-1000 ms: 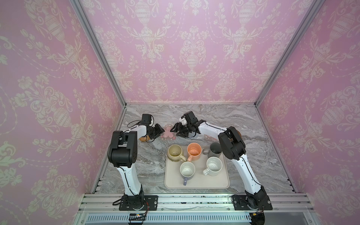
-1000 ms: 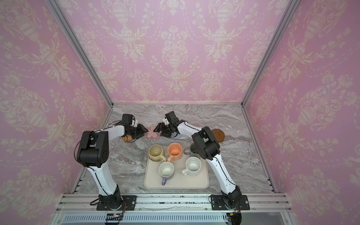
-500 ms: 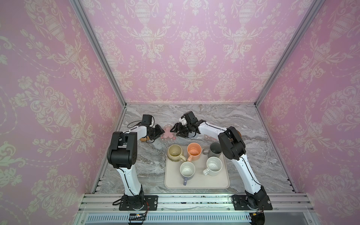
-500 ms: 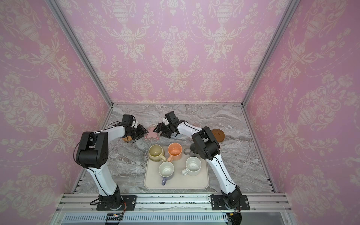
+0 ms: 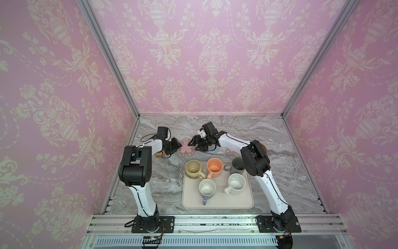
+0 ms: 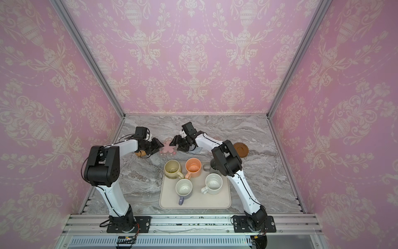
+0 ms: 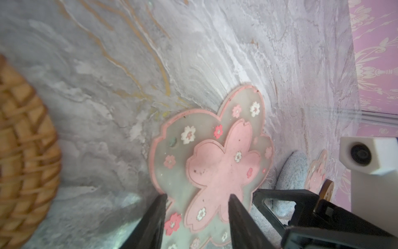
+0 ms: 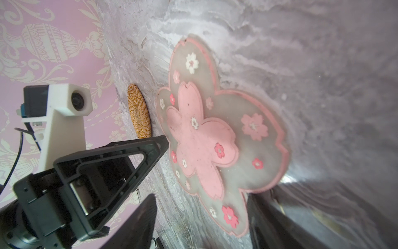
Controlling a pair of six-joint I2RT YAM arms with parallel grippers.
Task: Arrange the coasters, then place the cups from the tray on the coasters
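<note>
The left gripper (image 7: 197, 197) has its two dark fingers (image 7: 155, 220) spread apart, their tips at the near edge of a clear flower-shaped coaster (image 7: 215, 163). It has a large pink blossom at its centre and lies flat on the grey marble tabletop (image 7: 150, 54); whether the tips touch it cannot be told. A woven rattan coaster (image 7: 23, 151), blurred and cut off by the frame, lies apart from it. Beyond the flower coaster stand the right gripper (image 7: 280, 192) and its white wrist camera (image 7: 366, 155). They are near a blue-grey knitted coaster (image 7: 295, 168), a second flower coaster (image 7: 316, 172) and a dark brown wooden disc (image 7: 327, 189), before pink patterned wallpaper (image 7: 379, 54).
</note>
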